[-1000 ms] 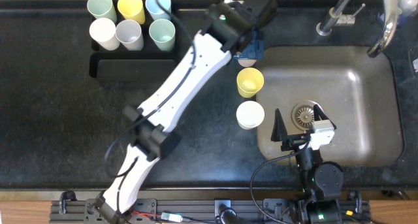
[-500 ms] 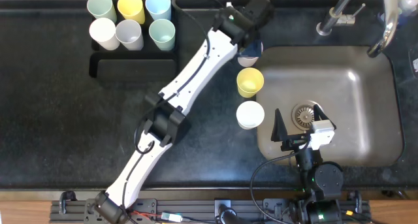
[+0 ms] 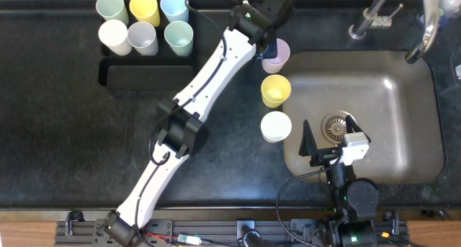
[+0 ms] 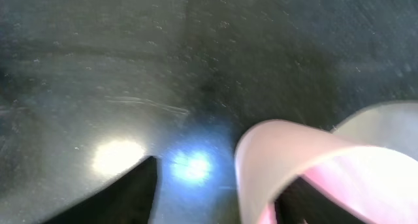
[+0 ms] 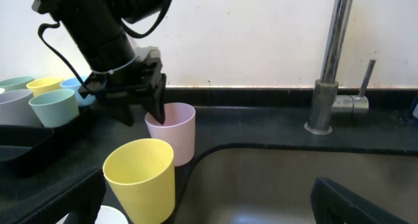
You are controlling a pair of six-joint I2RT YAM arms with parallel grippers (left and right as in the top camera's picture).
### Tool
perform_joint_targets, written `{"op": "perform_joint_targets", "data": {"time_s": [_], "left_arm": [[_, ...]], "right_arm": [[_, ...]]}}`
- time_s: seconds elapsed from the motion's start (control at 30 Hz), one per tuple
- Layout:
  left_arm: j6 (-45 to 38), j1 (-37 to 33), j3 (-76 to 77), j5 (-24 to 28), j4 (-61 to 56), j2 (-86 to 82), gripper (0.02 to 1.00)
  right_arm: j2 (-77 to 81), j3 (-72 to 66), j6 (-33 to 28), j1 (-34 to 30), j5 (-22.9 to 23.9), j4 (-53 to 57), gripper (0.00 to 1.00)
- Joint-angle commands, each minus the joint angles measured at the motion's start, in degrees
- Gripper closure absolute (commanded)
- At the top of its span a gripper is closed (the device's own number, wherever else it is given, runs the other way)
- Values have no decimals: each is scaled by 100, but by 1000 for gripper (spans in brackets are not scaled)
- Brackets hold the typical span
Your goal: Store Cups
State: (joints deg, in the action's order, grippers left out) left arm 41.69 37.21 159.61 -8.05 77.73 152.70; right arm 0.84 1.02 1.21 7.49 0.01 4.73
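Pincer [image 5: 145,118] astride pink cup [image 5: 176,138] rim

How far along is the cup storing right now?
Done: six plastic cups stand in the black tray. In hand: the left arm's tool straddles the rim of the pale pink plastic cup beside the steel sink, open, cup not lifted. Left: that cup, the yellow plastic cup and the white plastic cup.

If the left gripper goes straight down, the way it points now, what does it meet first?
Most likely the pink cup. The left gripper is open, with the cup's wall between its fingers, though the depth is unclear.
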Motion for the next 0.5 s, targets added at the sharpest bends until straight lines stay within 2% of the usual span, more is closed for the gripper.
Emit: {"op": "perform_joint_targets", "data": {"time_s": [0.03,0.1,0.2,0.37,0.5], "left_arm": [[-28,118,140,173,-9,68,641],[-28,129,140,225,-9,66,737],[-101,133,140,201,-20,17,965],[-291,101,140,-17,-33,-345,985],[-400,-17,72,-511,9,-1012,985]], "right_arm": [[-57,-74,-35,-39,0,-26,3],[-57,-74,-37,-39,-2,-26,5],[-57,-74,-37,-39,0,-26,5],[-57,-74,-37,-39,-2,-26,5],[-57,-74,-35,-39,0,-26,3]]}}
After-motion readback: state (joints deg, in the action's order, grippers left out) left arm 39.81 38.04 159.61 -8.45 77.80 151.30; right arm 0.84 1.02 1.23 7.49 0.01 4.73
